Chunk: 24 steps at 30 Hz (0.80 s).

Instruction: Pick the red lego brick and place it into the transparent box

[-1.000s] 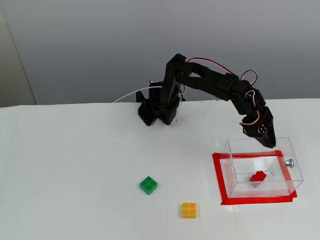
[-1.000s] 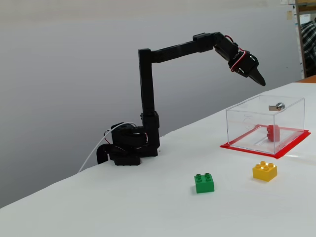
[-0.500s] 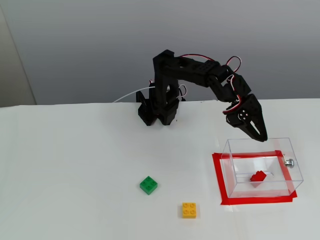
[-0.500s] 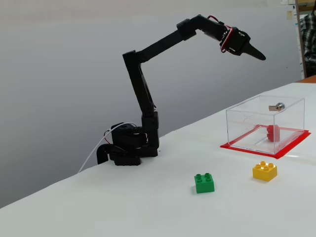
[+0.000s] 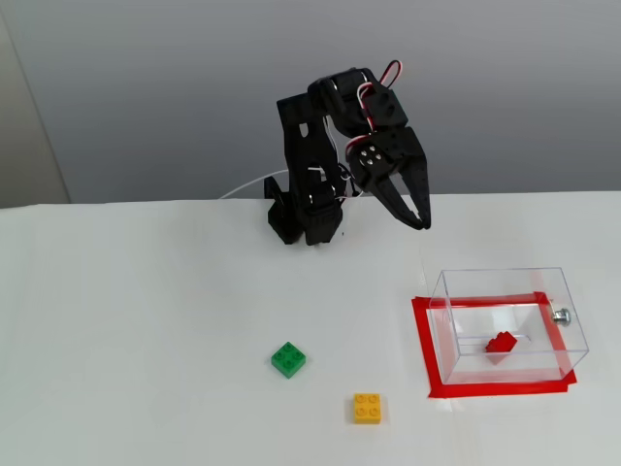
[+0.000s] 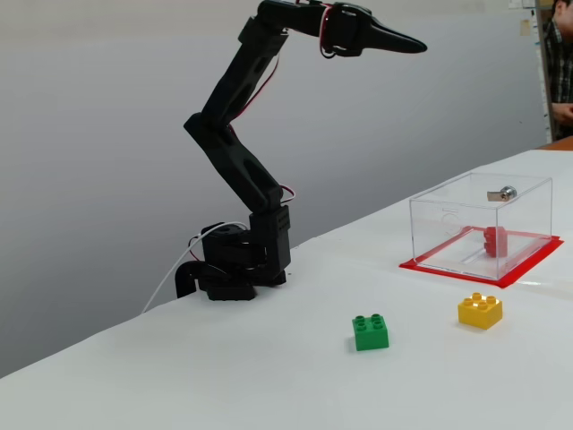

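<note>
Pulled back from above the box [image 5: 507,325], the arm [image 6: 235,152] now folds up high near its base [image 5: 303,218], well apart from the box. Its gripper [image 5: 421,219] is empty, fingers shut in a fixed view. Inside the box, on the floor, sits the red brick [image 5: 501,343] [image 6: 494,241]. On the table [image 5: 146,330] lie a green brick [image 5: 288,359] and a yellow brick [image 5: 367,408].

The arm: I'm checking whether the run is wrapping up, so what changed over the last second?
The gripper, empty with jaws closed, pulled up and back from above the transparent box toward its base. Nothing was grasped or released. The red lego brick stayed inside the box; the green brick and yellow brick did not move.
</note>
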### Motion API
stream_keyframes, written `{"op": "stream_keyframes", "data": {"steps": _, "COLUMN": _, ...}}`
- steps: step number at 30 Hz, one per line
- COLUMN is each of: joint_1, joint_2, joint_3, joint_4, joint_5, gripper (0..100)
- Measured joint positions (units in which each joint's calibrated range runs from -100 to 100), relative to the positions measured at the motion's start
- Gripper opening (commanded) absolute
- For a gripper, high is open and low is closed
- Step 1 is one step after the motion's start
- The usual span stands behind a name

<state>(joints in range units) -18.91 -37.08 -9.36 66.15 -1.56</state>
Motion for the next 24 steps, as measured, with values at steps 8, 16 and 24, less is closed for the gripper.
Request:
{"op": "stream_keyframes", "data": {"steps": 8, "joint_1": 11.3, "joint_2": -10.2, "joint_3": 1.5, "joint_4": 5.4, "joint_5": 0.0, "gripper": 1}}
{"op": "stream_keyframes", "data": {"steps": 16, "joint_1": 20.5, "joint_2": -25.5, "joint_3": 18.0, "joint_4": 5.9, "joint_5": 0.0, "gripper": 1}}
{"op": "stream_keyframes", "data": {"steps": 24, "joint_1": 25.2, "joint_2": -43.5, "joint_3": 40.2, "joint_4": 5.9, "joint_5": 0.0, "gripper": 1}}
